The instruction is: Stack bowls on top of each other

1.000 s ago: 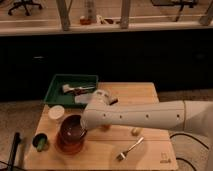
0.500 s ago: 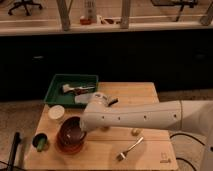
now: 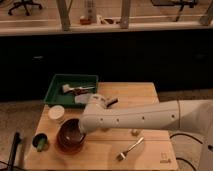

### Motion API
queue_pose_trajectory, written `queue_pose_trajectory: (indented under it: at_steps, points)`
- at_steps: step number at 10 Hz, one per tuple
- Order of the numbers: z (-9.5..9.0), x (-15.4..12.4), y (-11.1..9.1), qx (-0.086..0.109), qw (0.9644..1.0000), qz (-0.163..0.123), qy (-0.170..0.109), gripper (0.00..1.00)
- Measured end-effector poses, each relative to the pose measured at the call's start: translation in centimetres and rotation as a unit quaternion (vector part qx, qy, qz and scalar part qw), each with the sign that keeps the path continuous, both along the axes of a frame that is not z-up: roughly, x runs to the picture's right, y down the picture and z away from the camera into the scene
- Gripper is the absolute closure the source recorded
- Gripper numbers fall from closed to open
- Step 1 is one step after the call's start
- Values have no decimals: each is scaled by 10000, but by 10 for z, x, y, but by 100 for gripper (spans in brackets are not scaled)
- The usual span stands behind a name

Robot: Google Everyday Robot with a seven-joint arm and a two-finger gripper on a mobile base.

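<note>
The wider orange-red bowl (image 3: 64, 145) stands on the wooden table (image 3: 145, 95) near its front left. The small dark maroon bowl (image 3: 70, 132) appears to sit inside it. My white arm reaches in from the right across the table. Its end, with the gripper (image 3: 82, 129), is right at the bowls' right rim. The bulky wrist hides most of the gripper, so I cannot tell if it holds anything.
A green tray (image 3: 60, 80) with utensils sits at the table's back left. A white round container (image 3: 56, 113) and a small dark green cup (image 3: 40, 142) stand left of the bowls. A fork (image 3: 130, 148) and a small pale object (image 3: 134, 132) lie front right.
My arm's end has sunk slightly toward the bowls. The dark maroon bowl has moved down slightly toward the orange-red bowl. The other things have not moved.
</note>
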State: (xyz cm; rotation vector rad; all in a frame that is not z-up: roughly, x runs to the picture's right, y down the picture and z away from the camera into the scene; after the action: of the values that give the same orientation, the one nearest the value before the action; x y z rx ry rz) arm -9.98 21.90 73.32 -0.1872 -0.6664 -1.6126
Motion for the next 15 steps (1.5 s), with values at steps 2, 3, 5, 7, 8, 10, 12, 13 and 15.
queue_pose_trajectory:
  at_steps: [2, 3, 5, 7, 8, 10, 12, 13, 15]
  points:
    - [2, -2, 1, -36, 10000, -11, -86, 100]
    - [3, -4, 2, -117, 9998, -5, -158, 100]
    - [9, -9, 4, -305, 9989, -22, -348, 100]
    - [15, -12, 5, -453, 9978, -12, -491, 100]
    - [18, -14, 5, -508, 9972, -34, -541, 100]
    - [24, -22, 5, -619, 9959, -135, -643, 100]
    - [28, -26, 4, -702, 9949, -215, -685, 100]
    - [30, -29, 3, -734, 9944, -239, -719, 100]
    - [33, -32, 2, -825, 9930, -281, -798, 90]
